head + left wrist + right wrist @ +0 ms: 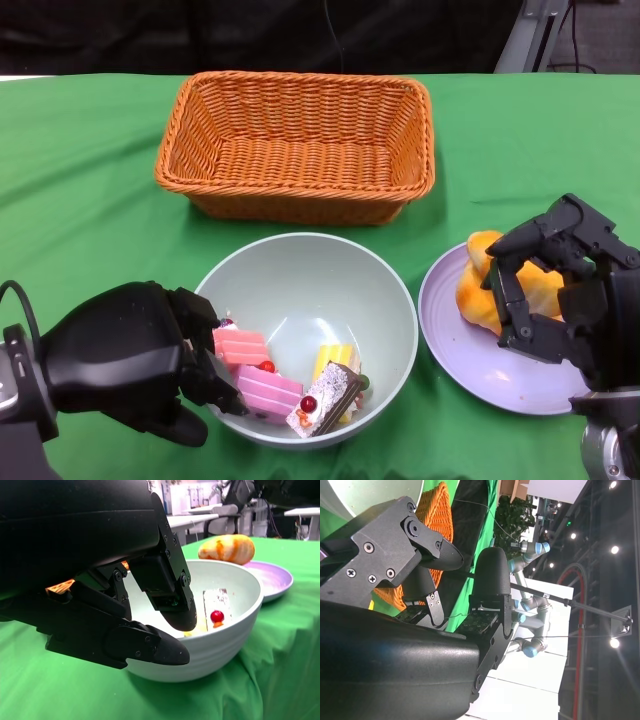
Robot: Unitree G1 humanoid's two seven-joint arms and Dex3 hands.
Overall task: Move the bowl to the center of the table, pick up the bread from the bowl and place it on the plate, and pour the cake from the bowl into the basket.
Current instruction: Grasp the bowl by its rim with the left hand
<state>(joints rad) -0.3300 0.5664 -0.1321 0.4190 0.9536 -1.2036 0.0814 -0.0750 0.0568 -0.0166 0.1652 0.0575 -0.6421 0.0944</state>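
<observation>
The pale green bowl (392, 290) sits near the table's front middle and holds several cake pieces (268, 388), pink, yellow and chocolate. My left hand (130, 360) straddles the bowl's left rim. In the left wrist view its fingers (170, 607) reach inside the bowl (235, 625) and its thumb lies under the rim outside. The orange bread (478, 292) lies on the lilac plate (500, 378) to the bowl's right. My right hand (565, 285) hovers over the bread with fingers closed and holds nothing. The left wrist view shows the bread (226, 548) lying free on the plate (276, 577).
An orange wicker basket (300, 82) stands just behind the bowl, open and with nothing in it. Green cloth (80, 200) covers the table. In the right wrist view the basket (437, 510) shows past my right hand (420, 580). A grey frame stands beyond the far right corner.
</observation>
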